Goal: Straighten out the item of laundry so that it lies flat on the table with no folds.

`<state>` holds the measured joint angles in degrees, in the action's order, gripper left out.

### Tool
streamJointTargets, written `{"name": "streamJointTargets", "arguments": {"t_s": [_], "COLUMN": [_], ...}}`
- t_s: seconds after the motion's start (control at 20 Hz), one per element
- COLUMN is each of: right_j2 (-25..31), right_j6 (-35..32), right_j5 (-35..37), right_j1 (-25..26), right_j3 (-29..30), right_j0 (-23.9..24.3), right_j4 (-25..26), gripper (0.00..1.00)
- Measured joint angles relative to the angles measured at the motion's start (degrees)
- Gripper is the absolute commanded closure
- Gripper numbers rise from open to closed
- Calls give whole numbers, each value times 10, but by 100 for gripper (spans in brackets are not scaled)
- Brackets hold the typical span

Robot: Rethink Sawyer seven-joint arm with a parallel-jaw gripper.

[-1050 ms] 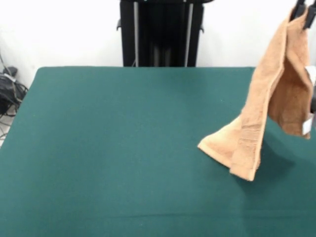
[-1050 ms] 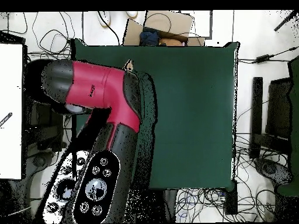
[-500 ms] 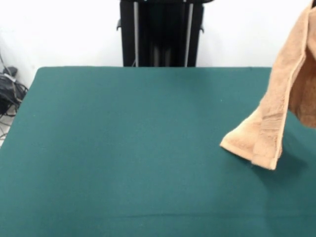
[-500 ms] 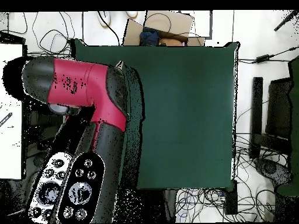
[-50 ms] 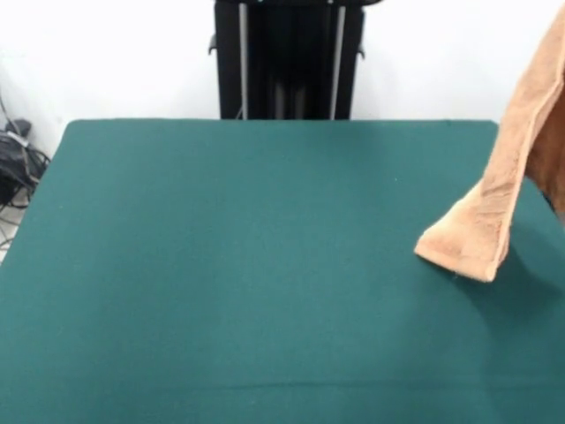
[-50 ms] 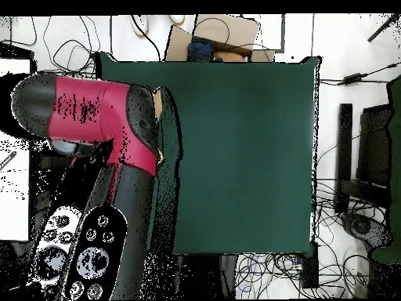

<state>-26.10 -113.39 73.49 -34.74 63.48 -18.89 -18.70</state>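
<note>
front view: we see the towel (image 5: pixel 503 185) hanging, its lower fold apparently touching the table (image 5: pixel 247 265); gripper grip unclear.

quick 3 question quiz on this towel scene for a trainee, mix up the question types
1. True or false: the towel lies flat on the table.
2. In the front view, where is the towel? A) at the picture's right edge, B) at the table's centre, C) at the picture's left edge.
3. Fill in: only the towel's lower ____ touches the green surface.

Key:
1. False. It hangs from above and out of frame, mostly off the surface.
2. A.
3. End. The rest rises steeply toward the top right corner. The hand itself shows in neither view; overhead, the red and black arm covers that side of the table.
</note>
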Motion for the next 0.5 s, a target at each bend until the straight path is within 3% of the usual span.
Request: {"name": "streamJointTargets", "arguments": {"t_s": [0.5], "right_j2": [0], "right_j6": [-54], "right_j5": [42], "right_j1": [15], "right_j3": [-61], "right_j0": [-17], "right_j4": [1], "gripper": [100]}}
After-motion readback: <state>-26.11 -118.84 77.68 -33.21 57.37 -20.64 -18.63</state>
